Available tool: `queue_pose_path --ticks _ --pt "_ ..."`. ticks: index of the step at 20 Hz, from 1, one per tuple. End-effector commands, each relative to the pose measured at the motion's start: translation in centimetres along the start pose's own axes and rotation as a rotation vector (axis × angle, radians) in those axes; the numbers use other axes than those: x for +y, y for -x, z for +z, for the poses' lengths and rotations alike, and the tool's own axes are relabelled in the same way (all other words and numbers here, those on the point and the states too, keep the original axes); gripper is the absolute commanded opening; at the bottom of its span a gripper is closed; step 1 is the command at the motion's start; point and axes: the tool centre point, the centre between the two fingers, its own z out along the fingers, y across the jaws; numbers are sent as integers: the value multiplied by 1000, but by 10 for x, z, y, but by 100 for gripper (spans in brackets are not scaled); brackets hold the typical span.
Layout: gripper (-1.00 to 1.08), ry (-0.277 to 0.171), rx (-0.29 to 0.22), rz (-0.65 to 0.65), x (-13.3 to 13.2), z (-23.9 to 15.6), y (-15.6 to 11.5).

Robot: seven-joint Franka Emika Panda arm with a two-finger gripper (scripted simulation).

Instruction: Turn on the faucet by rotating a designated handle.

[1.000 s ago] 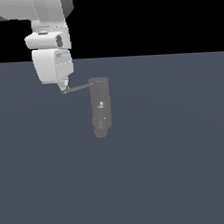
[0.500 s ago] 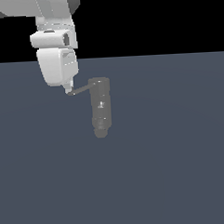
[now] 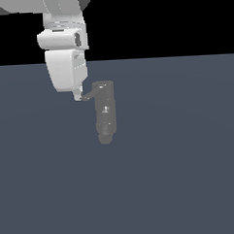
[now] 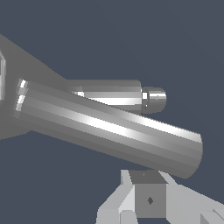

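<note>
White tool hangs upright, touching handle.

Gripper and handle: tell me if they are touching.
Cannot tell. In the exterior view the gripper meets the handle tip; wrist view shows the handle close, no plain contact.

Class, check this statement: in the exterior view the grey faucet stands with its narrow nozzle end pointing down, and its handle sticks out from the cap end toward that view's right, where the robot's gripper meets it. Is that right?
Not quite. The handle sticks out toward the exterior view's left, not its right. The faucet does have its nozzle end pointing down, and the gripper is at the handle's tip, as the exterior view shows.
</note>
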Motion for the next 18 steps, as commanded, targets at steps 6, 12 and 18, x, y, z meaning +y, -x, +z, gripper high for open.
queue_pose_path --ticks 6,12,18 --pt "-100 1 0 -1 11 0 -10" --pt "-100 1 1 0 11 0 -45" --pt "-100 2 1 1 11 0 -81"
